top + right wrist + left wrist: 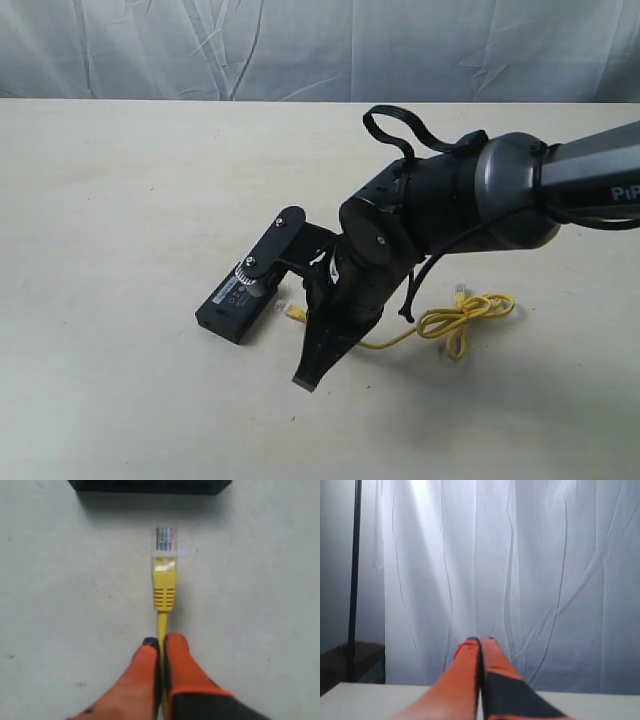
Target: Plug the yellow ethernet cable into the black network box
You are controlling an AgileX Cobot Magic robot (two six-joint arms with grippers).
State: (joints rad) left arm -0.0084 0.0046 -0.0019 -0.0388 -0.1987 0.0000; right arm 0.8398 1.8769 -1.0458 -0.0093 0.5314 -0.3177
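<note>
Yellow ethernet cable (164, 587) lies on the table (60, 605), and your right gripper (160, 641) has it pinched: the two orange fingers are closed tight on the cord just behind the yellow boot. The clear plug (164, 540) at that end points straight at the black network box (150, 485) but sits outside it, with a short strip of bare table between the plug tip and the box side. That side is too dark for you to make out any port.

Count what you have: one cable with two plugs, one box, two grippers. The second plug (460, 291) shows only in the exterior view, at the far end of a loose tangle of cord lying to the right of the arm, well apart from the box. The same view gives you the whole box, flat on the table to the left of the arm, with a pale label (237, 293) on top. The right wrist view catches just its near edge.

Your left gripper (480, 641) appears only in its own wrist view, raised toward a white curtain (545, 555), its fingertips pressed together with nothing between them.
</note>
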